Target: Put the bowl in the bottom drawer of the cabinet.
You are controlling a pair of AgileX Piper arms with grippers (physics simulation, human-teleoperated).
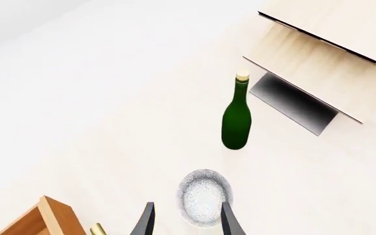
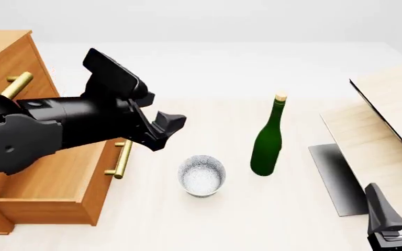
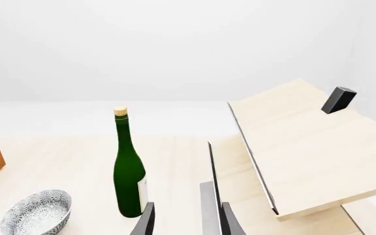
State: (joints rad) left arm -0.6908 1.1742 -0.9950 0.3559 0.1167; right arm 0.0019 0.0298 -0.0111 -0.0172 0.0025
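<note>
Left gripper (image 2: 166,130) hovers with jaws open above the bowl (image 2: 202,175) mid-frame; right gripper (image 2: 397,201), lower right, jaws open.

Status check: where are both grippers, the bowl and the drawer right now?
Left gripper open, above bowl, not holding. Right gripper open, idle. Bottom drawer pulled out. Green bottle upright beside bowl.

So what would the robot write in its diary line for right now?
drawer: open | bowl: on table, not held | left end effector: open, above bowl | right end effector: open, idle | bottle: upright beside bowl
</note>
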